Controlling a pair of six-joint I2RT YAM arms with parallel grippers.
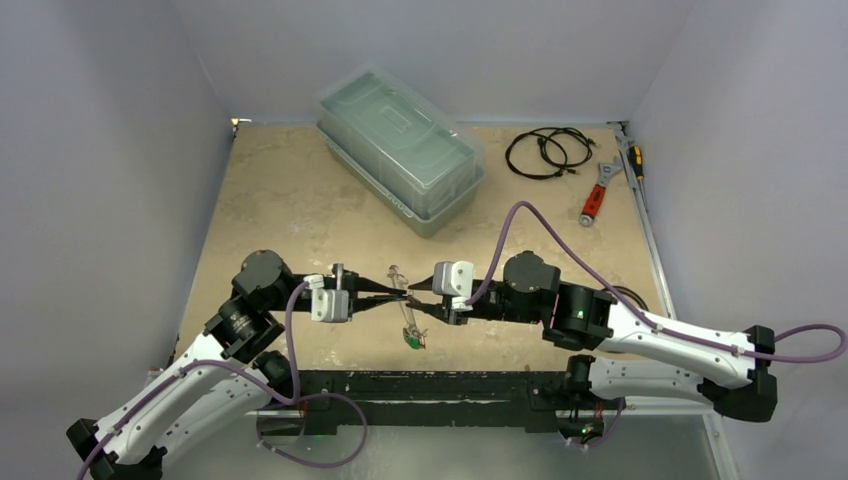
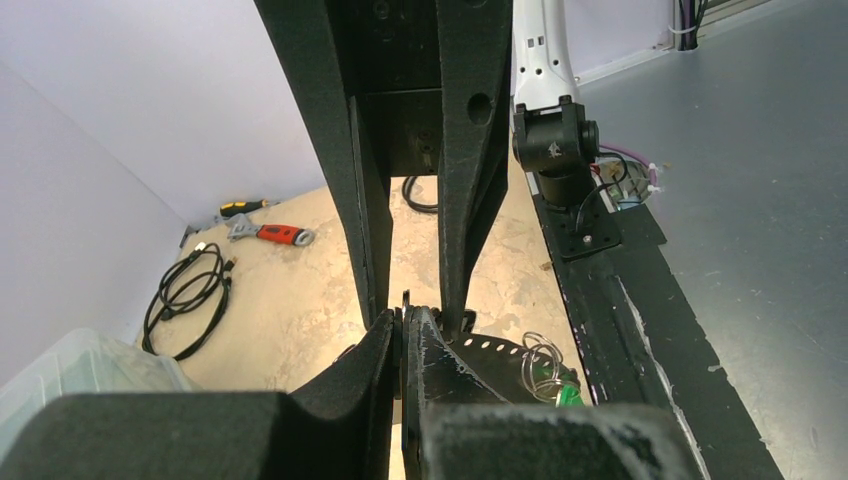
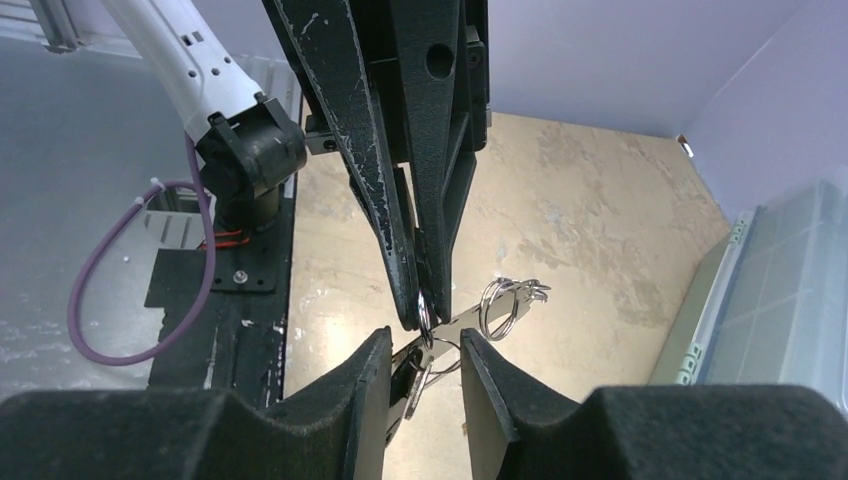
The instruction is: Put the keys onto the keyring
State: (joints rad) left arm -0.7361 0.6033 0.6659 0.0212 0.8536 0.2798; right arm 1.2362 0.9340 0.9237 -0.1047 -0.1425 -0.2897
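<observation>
- Left wrist view shows my left gripper fully closed, pinching the keyring by its thin edge. The holed plate juts out to the right of my fingertips.
- My right gripper meets it tip to tip, with its jaws partly open.
- A slim silver piece sits in that gap, nearer one finger. I see no pinch on it from both pads, so I take it as not gripped.
- Just beyond my right fingertips, at the plate's far end, sits a cluster of split rings.
- The green key lies just past those rings, to the right of my left fingers and lower than the plate.
- The step in hand, as I judge it, is threading. My left gripper acts as the vice while my right works a ring or key toward a hole in the rim.
- The next move, I reckon, calls for my right jaws to close on the silver piece and steer it to a hole in small, slow motions. My left grip must hold firm, since a slip could let the plate twist.
- Count of the task's things: one keyring and one green-headed key. I cannot make out any other keys. The split rings number at least four, but they overlap too much to be sure.
- Well beyond both tools are one clear lidded box, one coiled black cable, one red-handled wrench and one screwdriver.
</observation>
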